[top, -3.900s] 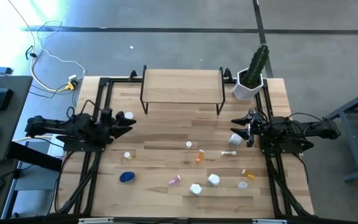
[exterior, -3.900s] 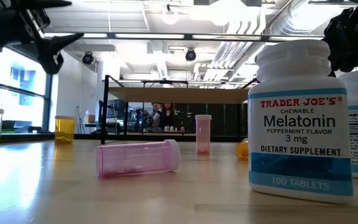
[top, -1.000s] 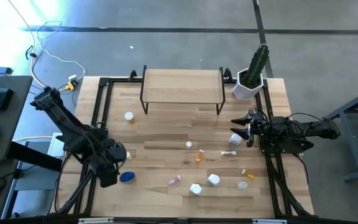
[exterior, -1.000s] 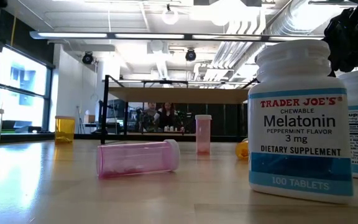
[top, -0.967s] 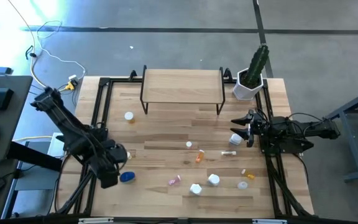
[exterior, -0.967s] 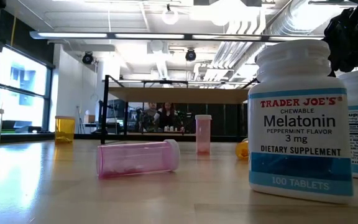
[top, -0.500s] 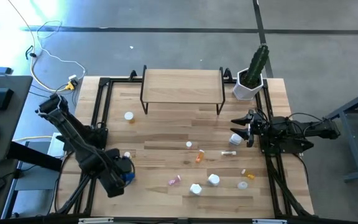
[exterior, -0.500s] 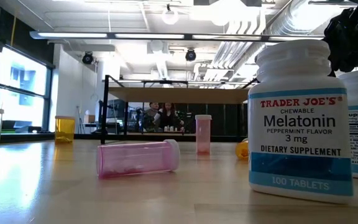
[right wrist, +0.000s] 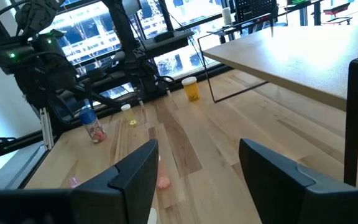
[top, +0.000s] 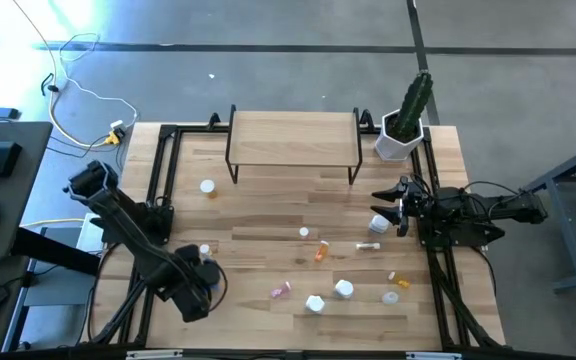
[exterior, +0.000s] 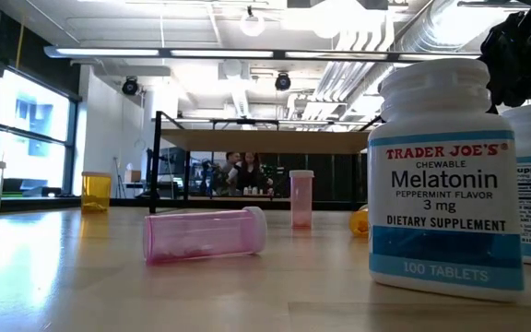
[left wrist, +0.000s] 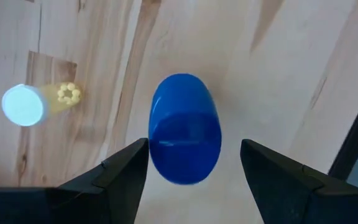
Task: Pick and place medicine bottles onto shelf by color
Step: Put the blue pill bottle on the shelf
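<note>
Hovering over the blue-lidded jar (left wrist: 185,129), your left gripper (left wrist: 194,163) stands spread, fingers either side.
Your right gripper (top: 400,205) waits spread, near the table's right edge.

Left claw (left wrist: 194,163) pointing straight down, fingers spread wide. Right claw (top: 400,206) parked at table's right, open.

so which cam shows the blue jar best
The left wrist view: the blue jar fills the frame between the open left pincer fingers. In the high view the left arm hides it. The low view does not show it; the right wrist view is unclear.
</note>
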